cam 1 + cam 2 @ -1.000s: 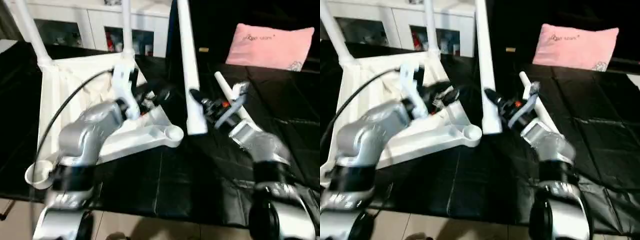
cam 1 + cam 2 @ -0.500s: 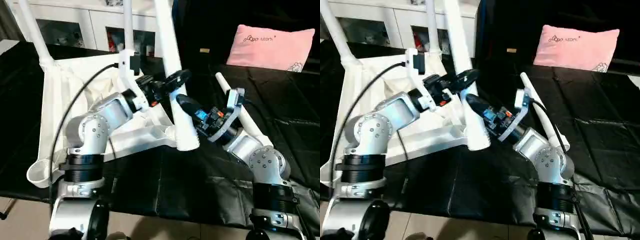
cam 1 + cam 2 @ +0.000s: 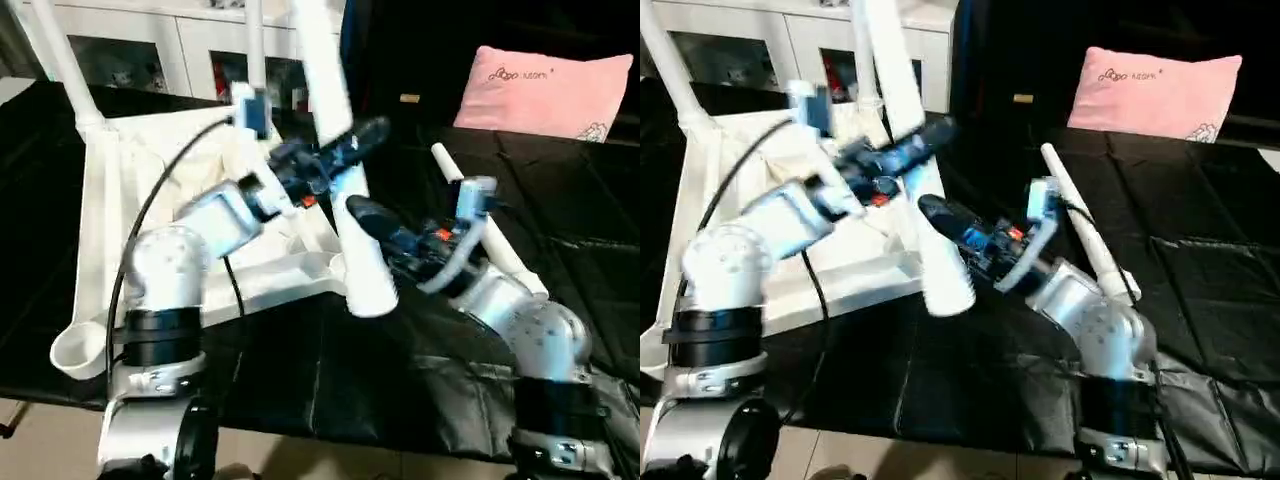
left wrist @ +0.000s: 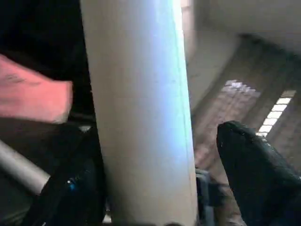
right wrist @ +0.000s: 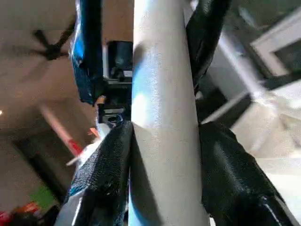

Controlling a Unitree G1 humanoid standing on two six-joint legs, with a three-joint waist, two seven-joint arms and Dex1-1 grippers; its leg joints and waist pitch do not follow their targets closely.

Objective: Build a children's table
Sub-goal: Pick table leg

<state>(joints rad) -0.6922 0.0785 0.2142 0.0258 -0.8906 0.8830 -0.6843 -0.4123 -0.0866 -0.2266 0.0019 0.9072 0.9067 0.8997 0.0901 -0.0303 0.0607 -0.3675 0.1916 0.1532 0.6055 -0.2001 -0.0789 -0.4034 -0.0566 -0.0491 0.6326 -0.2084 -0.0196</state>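
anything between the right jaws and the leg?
Nothing. In the right wrist view both fingers of the right gripper press directly against the white leg; no gap shows.

Looks like a lived-in room at home, maybe a living room or kid's room. There's a white cabinet point(image 3: 190, 55) with glass doors along the back wall and stuff stored behind the glass, plus a pink pillow point(image 3: 545, 90) lying on the black-covered surface point(image 3: 420, 370). A ceiling fan point(image 5: 49, 44) hangs overhead, and pale flooring point(image 3: 50, 440) runs along the near edge.
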